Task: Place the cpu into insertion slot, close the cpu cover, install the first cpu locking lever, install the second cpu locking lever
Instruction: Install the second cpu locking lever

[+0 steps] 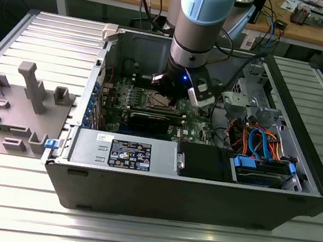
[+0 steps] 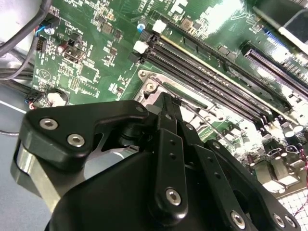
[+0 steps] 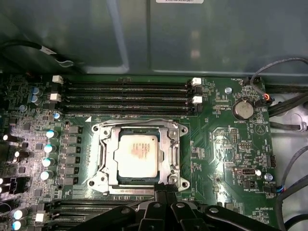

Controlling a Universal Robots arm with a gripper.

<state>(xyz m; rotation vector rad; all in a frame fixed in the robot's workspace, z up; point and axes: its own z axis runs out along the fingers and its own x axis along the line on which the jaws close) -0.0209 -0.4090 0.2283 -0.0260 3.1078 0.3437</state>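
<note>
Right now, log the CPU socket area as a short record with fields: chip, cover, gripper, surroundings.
chip: the cpu lies flat in the insertion slot, silver top up
cover: the cpu cover is down, framing the chip through its window
gripper: the gripper is at the socket's edge, fingertips close together, holding nothing visible
levers: a thin wire lever runs along the socket's side nearest the memory slots
board: green circuit board inside the open computer case

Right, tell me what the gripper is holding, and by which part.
Nothing visibly held: black gripper sits at the silver metal cover frame's edge, silver square chip seated beneath. Grip cannot be told.
</note>
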